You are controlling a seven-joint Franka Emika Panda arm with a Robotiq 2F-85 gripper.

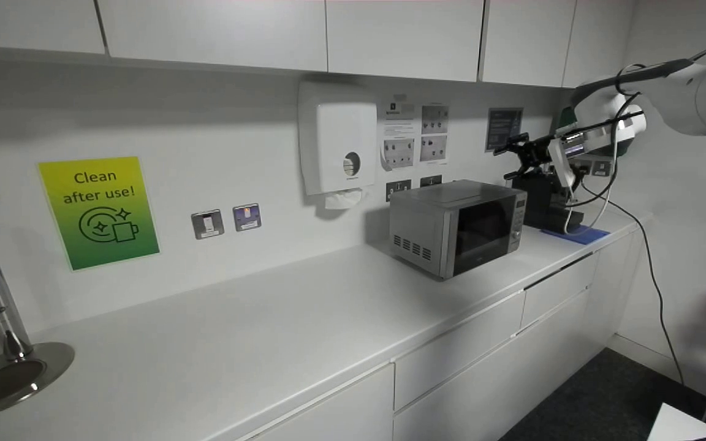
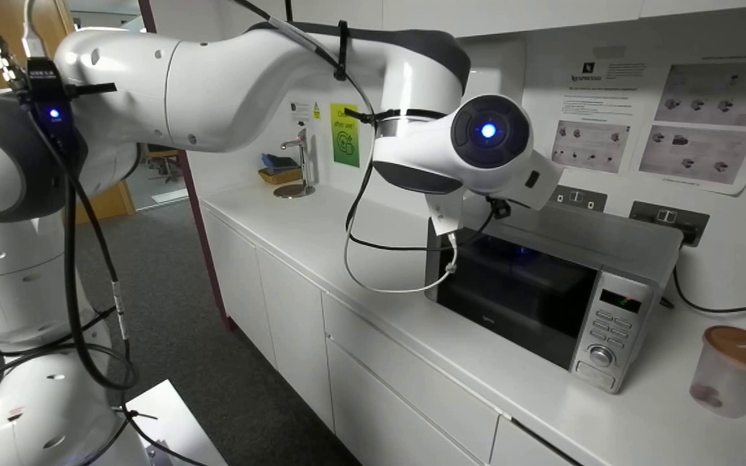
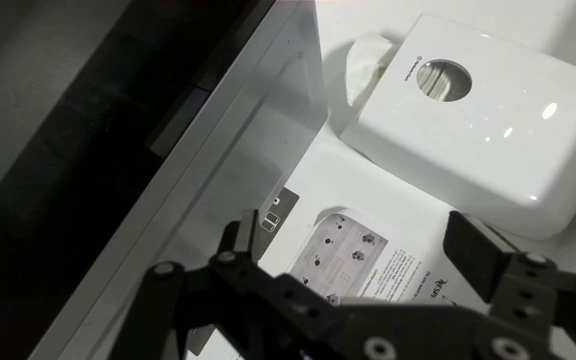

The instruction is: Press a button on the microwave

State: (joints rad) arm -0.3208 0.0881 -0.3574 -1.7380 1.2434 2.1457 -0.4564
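Note:
The microwave (image 1: 425, 223) is a grey-silver box with a dark glass door, standing on the worktop. It also shows in an exterior view (image 2: 515, 291), where its control panel (image 2: 612, 330) has a lit display, several small buttons and a round knob. In the wrist view the microwave (image 3: 228, 145) fills the left side, with its dark door and metal edge; the control panel is out of view there. My gripper (image 1: 502, 164) is in the air above and in front of the microwave's door. In the wrist view the gripper (image 3: 354, 225) is open with nothing between its fingers.
A white wall dispenser (image 1: 337, 138) hangs behind the microwave. A black appliance (image 1: 540, 205) stands past its panel end, well to the side of the gripper. A clear tub (image 2: 729, 385) with an orange lid sits beside the panel. A white cable (image 2: 399, 290) loops from the wrist. Upper cabinets (image 1: 402, 40) overhang the worktop.

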